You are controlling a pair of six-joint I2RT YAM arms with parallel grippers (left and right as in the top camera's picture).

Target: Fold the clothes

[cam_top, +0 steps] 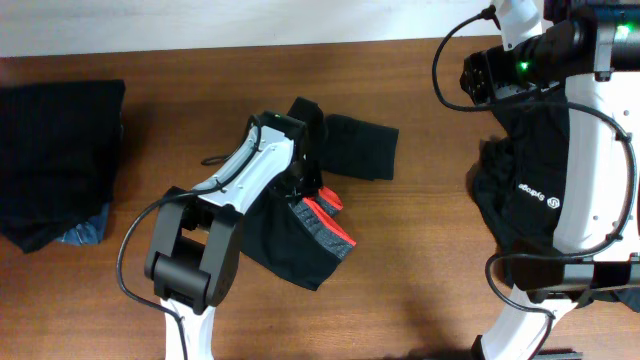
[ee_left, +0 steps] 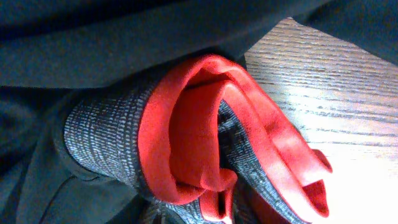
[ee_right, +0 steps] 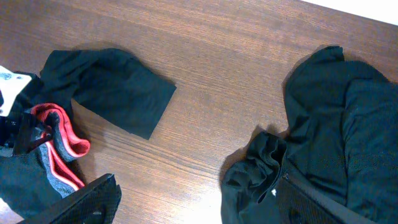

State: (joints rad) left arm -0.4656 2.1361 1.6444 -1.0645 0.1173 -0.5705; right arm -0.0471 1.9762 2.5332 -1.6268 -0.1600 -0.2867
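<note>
The long black trousers (cam_top: 295, 250) lie crumpled at the table's middle, one leg stretched a short way to the right (cam_top: 362, 146). Their red-edged grey waistband (cam_top: 330, 228) is bunched up. My left gripper (cam_top: 305, 190) sits right on it and seems shut on the waistband, which fills the left wrist view (ee_left: 186, 143); the fingers are hidden by cloth there. Another black garment with a white logo (cam_top: 530, 195) lies heaped at the right, under my right arm. My right gripper (cam_top: 478, 76) hovers open and empty above the table; in its wrist view (ee_right: 199, 211) the trousers (ee_right: 118, 93) show at left and the heap (ee_right: 336, 143) at right.
A stack of folded black clothes (cam_top: 55, 160) with a blue piece (cam_top: 85, 232) under it sits at the far left. A thin dark cord (cam_top: 213, 160) lies on the wood by the left arm. The wooden table (cam_top: 420, 250) shows between the two garments.
</note>
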